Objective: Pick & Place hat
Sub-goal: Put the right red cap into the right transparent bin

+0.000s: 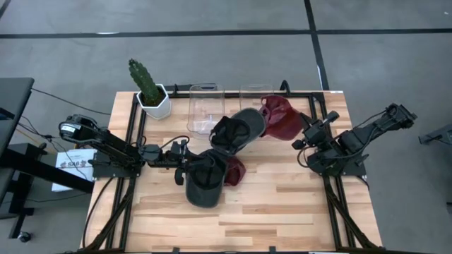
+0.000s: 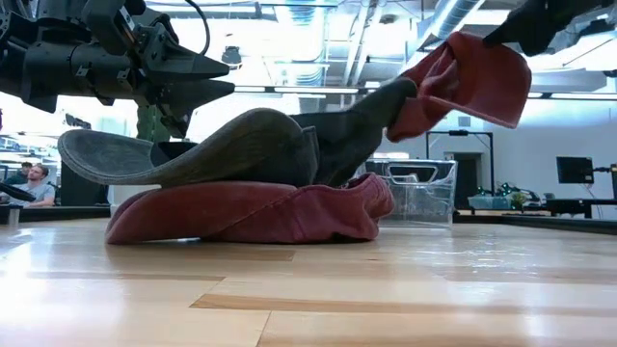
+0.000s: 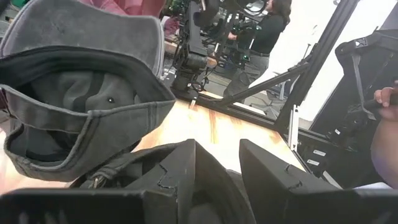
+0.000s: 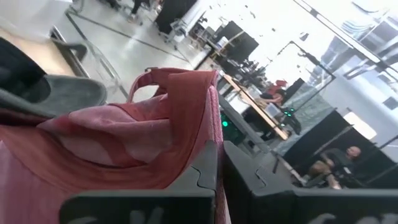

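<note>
At the table's left, the left gripper [image 1: 182, 161] is seen beside the lower dark grey cloth cap [image 1: 205, 182], its fingers [image 3: 186, 177] partly parted; whether cloth is pinched between them cannot be told (the cap's edge crowds them in the left wrist view). That cap lies partly over a dark red cloth hat [image 1: 235, 170] on the wooden table [image 1: 282, 204]. Toward the middle, a second dark grey cap [image 1: 237, 130] sits beside the clear plastic bin [image 1: 205, 107]. At the right, the right gripper [image 1: 305, 134] is clamped tight on the raised maroon cloth hat [image 1: 279, 116], which is held off the table.

A snag is judged likely: the maroon hat touches the second grey cap, so that cap could be dragged along.

The maroon hat's long axis is judged to run across the table, its free end pointing toward the left arm.
</note>
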### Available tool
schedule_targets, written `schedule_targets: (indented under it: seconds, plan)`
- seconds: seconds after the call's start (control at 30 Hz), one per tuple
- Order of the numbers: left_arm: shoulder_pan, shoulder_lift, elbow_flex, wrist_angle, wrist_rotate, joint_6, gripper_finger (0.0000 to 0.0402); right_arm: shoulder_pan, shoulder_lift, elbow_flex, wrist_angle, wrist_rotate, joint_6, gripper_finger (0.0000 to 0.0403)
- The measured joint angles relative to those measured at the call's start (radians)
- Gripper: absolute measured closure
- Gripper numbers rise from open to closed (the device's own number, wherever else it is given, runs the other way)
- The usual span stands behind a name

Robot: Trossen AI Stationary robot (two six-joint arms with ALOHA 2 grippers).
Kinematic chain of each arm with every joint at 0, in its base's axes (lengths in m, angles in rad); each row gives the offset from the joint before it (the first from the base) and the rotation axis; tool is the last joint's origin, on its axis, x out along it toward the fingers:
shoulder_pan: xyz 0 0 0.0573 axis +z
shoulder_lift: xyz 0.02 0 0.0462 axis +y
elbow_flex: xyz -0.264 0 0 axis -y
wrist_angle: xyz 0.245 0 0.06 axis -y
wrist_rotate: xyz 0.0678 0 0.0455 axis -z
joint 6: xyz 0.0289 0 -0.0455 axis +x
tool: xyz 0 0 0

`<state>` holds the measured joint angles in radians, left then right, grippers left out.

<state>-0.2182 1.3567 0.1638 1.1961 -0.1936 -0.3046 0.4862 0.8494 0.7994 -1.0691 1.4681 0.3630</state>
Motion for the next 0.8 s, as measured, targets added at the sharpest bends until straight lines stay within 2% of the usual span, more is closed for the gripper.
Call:
schedule_targets:
  seconds: [0.2, 0.37, 0.57, 0.8]
  plan:
    - [0.0, 0.0, 0.0, -0.002, 0.0, 0.0, 0.0279, -0.055, 0.0, 0.0, 0.0, -0.008, -0.045, 0.0403]
    - [0.0, 0.0, 0.0, -0.003, 0.0, 0.0, 0.0279, -0.029, 0.0, 0.0, 0.007, -0.09, -0.084, 0.0403]
    - [0.0, 0.0, 0.0, -0.003, 0.0, 0.0, 0.0279, 0.129, 0.001, 0.0, 0.077, -0.134, -0.133, 0.0403]
    - [0.0, 0.0, 0.0, -0.003, 0.0, 0.007, 0.0279, 0.376, 0.001, 0.0, 0.422, -0.166, -0.436, 0.0403]
